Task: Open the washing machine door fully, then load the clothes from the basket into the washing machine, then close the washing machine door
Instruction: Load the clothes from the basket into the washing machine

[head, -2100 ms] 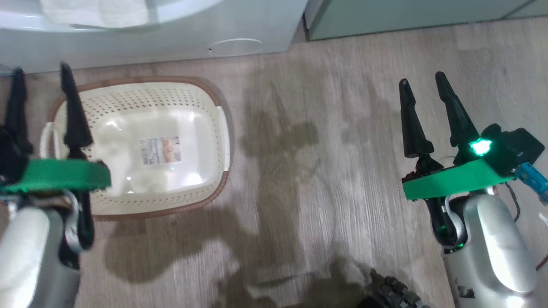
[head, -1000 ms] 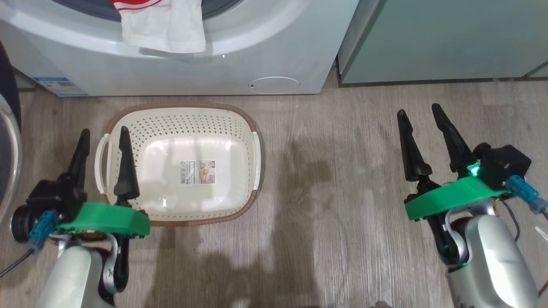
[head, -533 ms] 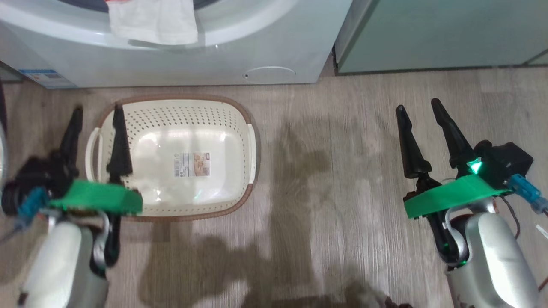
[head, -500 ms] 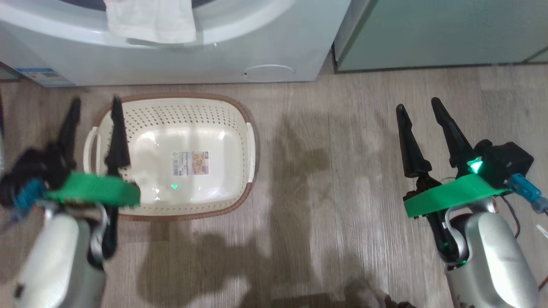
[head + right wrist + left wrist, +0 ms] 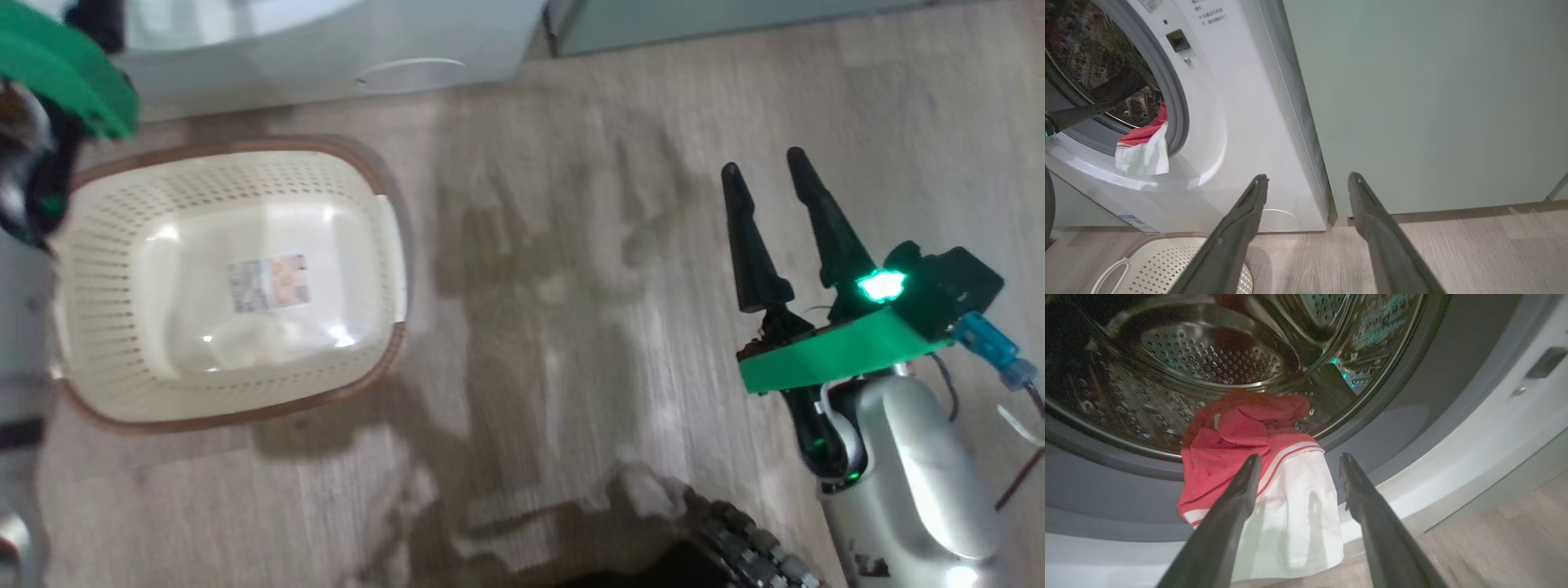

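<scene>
Red-and-white garment (image 5: 1274, 486): half loaded. The red part lies inside the drum (image 5: 1216, 363); the white part hangs over the grey seal and down the front.
Washing machine (image 5: 1241, 102): opening uncovered.
Door: off the opening; how far it is swung I cannot tell.
Basket (image 5: 220, 175): on the floor (image 5: 571, 327) just in front of the machine, with a sticker (image 5: 268, 283) on its bottom and no clothes in it.
Left gripper (image 5: 1300, 456): open and holding nothing. It points at the hanging white part; whether it touches the cloth I cannot tell.
Right gripper (image 5: 762, 159): open and empty, over bare floor well right of the basket, facing the green cabinet (image 5: 1433, 102).
Stage (judgement): loading is almost done. The hanging part needs tucking in before the door is shut.
Risk 1: shutting the door now would trap the white part in the seal, and the door would not latch.
Risk 2: a shallow pinch on the hem, followed by a pull, would drag the whole piece out onto the floor.
Risk 3: a low push could snag a finger on the seal lip.
</scene>
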